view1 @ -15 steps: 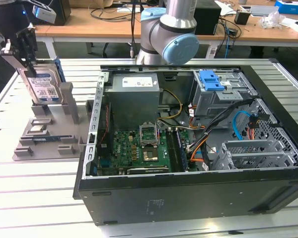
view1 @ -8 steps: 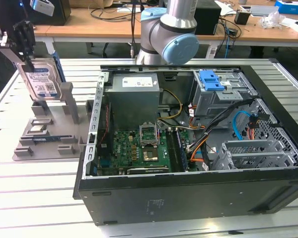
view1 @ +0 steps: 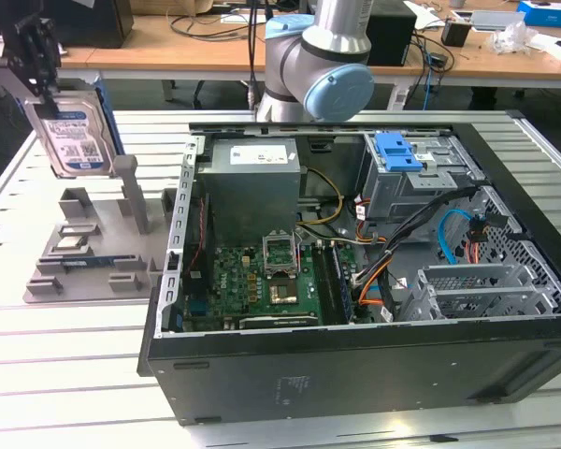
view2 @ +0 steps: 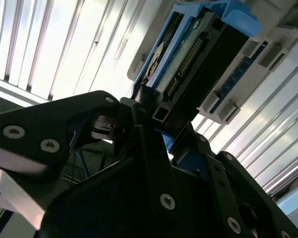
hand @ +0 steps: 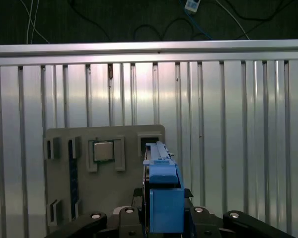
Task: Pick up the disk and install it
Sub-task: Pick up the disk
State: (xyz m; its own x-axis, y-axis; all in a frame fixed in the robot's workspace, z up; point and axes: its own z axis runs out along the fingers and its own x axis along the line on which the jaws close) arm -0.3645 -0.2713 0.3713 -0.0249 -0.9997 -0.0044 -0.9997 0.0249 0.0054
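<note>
Fingers (view2: 146, 144) clamped tight on the disk's (view1: 75, 136) upper edge. Disk hangs below them, long axis near vertical, clear of the grey holder (view1: 84, 271) underneath. Open room all round.

The disk (view1: 75, 140) has a silvery metal face with a glossy paper label and a smooth blue plastic frame (the second wrist view shows bare circuit board). The gripper (view2: 154, 113) clamped on it is matt black. The table (view1: 65, 374) is ribbed satin aluminium. The fixture (view1: 84, 262) is matt grey plastic. The computer case (view1: 355, 374) is black-painted outside, bare steel inside.
</note>
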